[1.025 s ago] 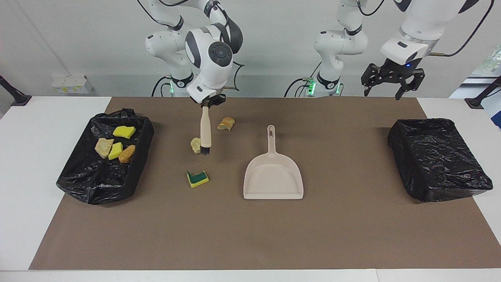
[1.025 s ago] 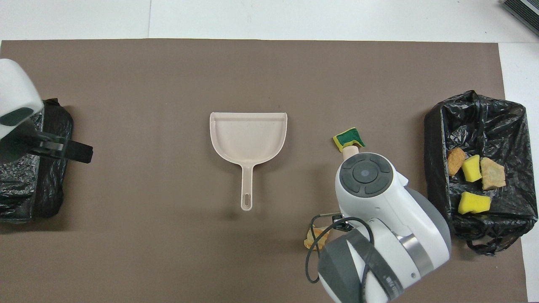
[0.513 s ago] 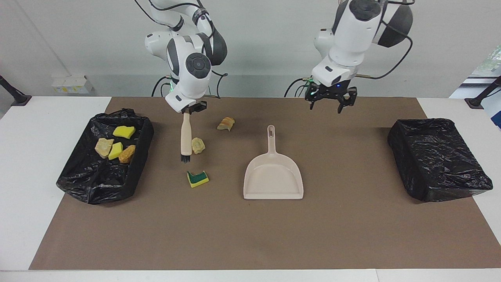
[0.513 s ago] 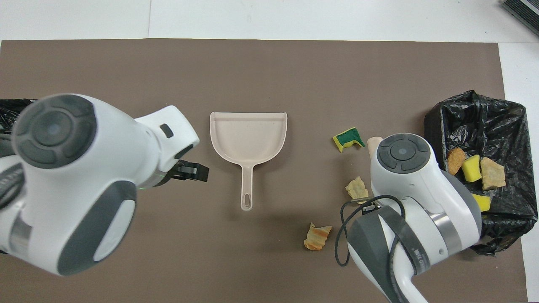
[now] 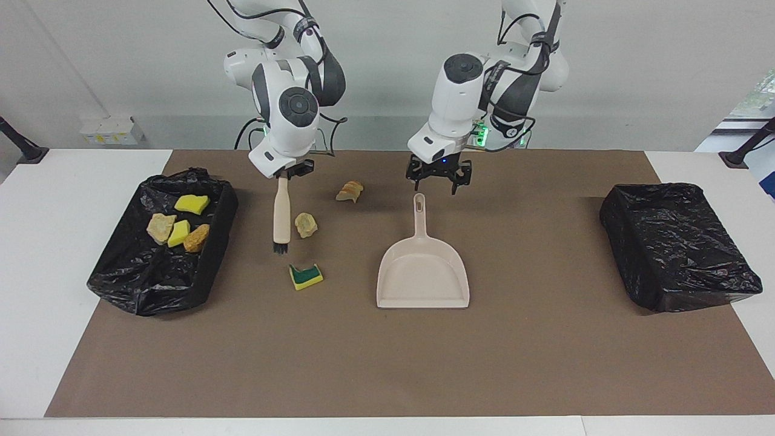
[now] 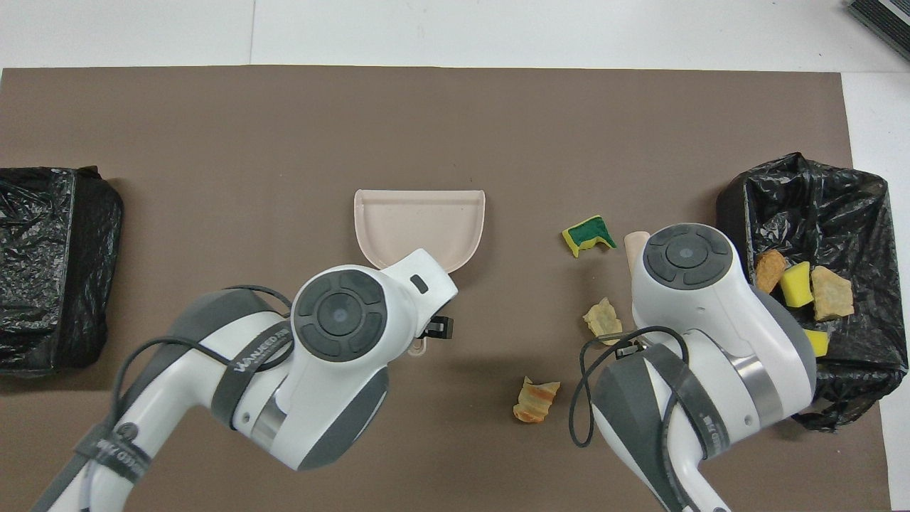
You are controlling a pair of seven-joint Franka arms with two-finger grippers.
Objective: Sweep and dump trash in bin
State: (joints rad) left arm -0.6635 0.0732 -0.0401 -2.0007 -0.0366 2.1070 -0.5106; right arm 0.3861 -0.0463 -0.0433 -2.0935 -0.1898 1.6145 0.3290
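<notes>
Brown mat (image 5: 387, 363) covers the tabletop (image 5: 60, 303). Bag-lined bin (image 5: 162, 242) at the right arm's end holds four scraps (image 5: 175, 227); second bagged bin (image 5: 678, 245) sits at the left arm's end. Dustpan (image 5: 424, 275) lies mid-mat, long axis toward/away from the robots, handle end pointing at the robots, mouth away. Left gripper (image 5: 438, 181) hangs over the handle tip, jaws wide, not touching it. Right gripper (image 5: 289, 172) has its jaws clamped on the brush (image 5: 281, 215), which is held nearly level, pointing away from the robots, bristles well above the mat. Three loose scraps on the mat: green-backed sponge (image 5: 306, 276) farther from the robots than the brush, beige lump (image 5: 306, 224) near the brush, crusty chunk (image 5: 350, 191) nearer the robots.
</notes>
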